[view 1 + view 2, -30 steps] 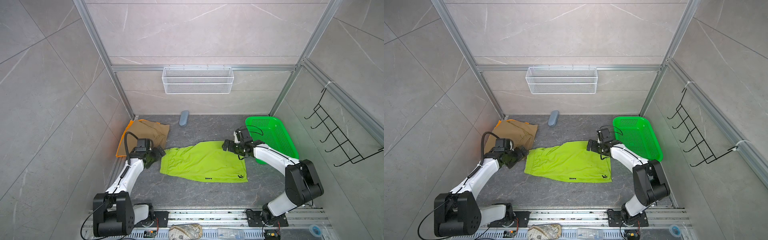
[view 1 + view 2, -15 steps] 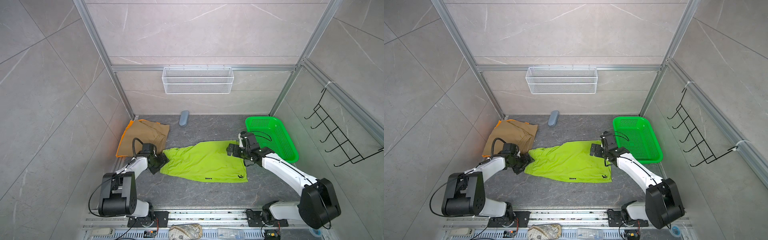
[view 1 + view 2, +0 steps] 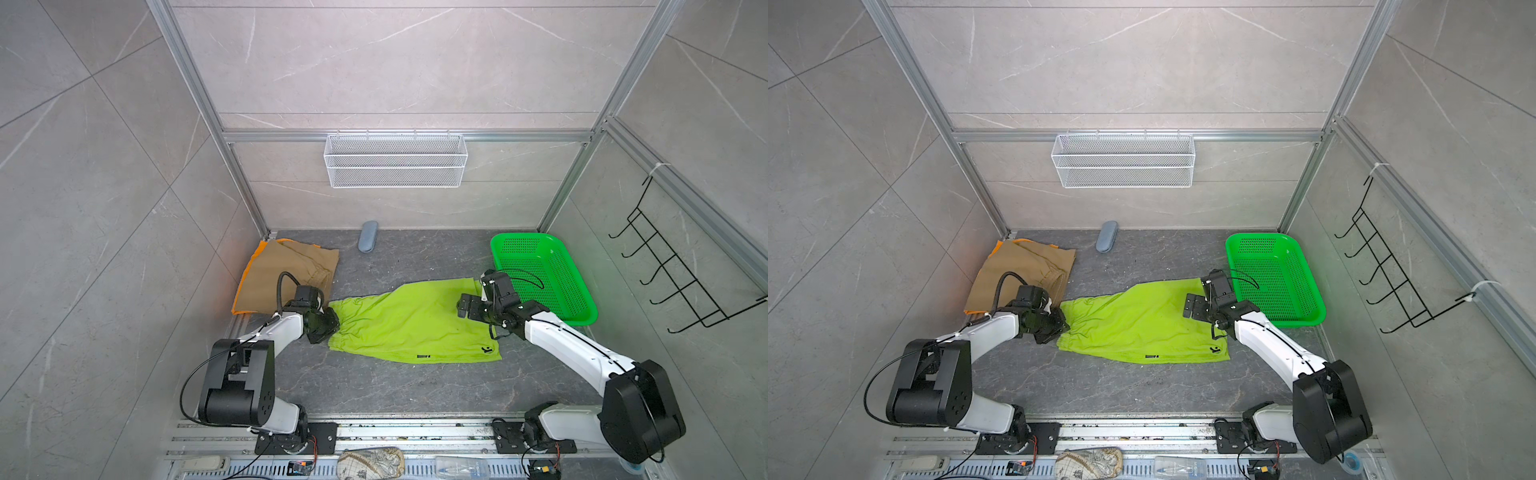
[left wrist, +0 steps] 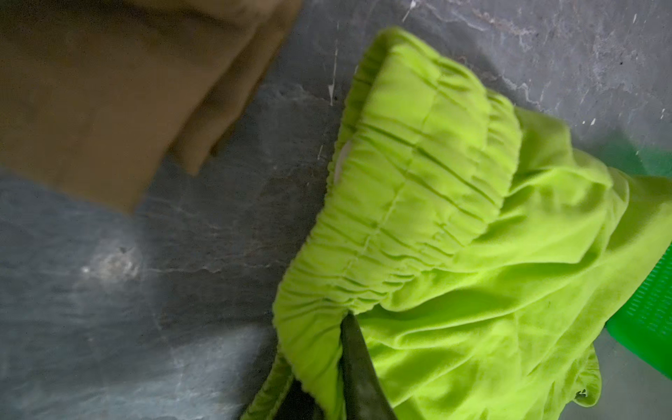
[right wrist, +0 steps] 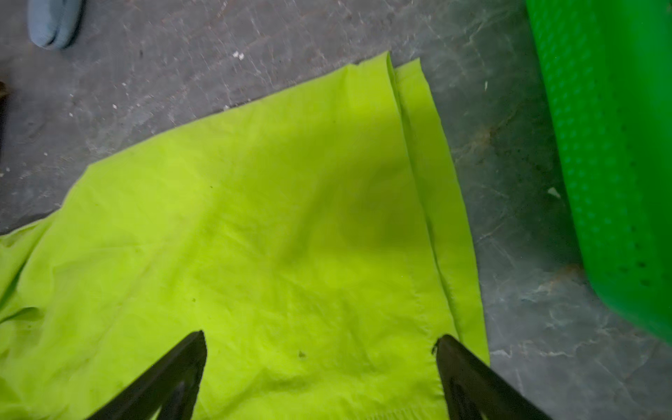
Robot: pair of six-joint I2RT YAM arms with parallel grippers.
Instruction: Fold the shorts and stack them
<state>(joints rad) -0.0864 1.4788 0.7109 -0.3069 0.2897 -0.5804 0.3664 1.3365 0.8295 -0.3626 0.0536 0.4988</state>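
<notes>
The lime green shorts [image 3: 411,328] [image 3: 1142,328] lie spread flat mid-floor. My left gripper [image 3: 332,322] [image 3: 1064,322] [image 4: 338,349] is shut on their gathered elastic waistband [image 4: 411,189] at the left end. My right gripper [image 3: 476,293] [image 3: 1200,294] [image 5: 320,340] is open and hovers over the leg hem at the right end, with cloth showing between its fingers. The khaki shorts [image 3: 291,270] [image 3: 1025,270] [image 4: 91,91] lie folded at the back left. They rest on the orange shorts [image 3: 241,303] [image 3: 995,249], of which only the edges show.
A bright green perforated basket [image 3: 523,237] [image 3: 1262,237] [image 5: 611,145] stands just right of the right gripper. A grey-blue case [image 3: 368,242] [image 3: 1107,242] [image 5: 54,22] lies by the back wall. A white wire shelf [image 3: 395,166] and black hooks [image 3: 665,274] hang on the walls.
My left gripper has moved right from beside the khaki pile to the lime green waistband and shut on it. The right gripper stayed open over the hem while its arm swung out.
</notes>
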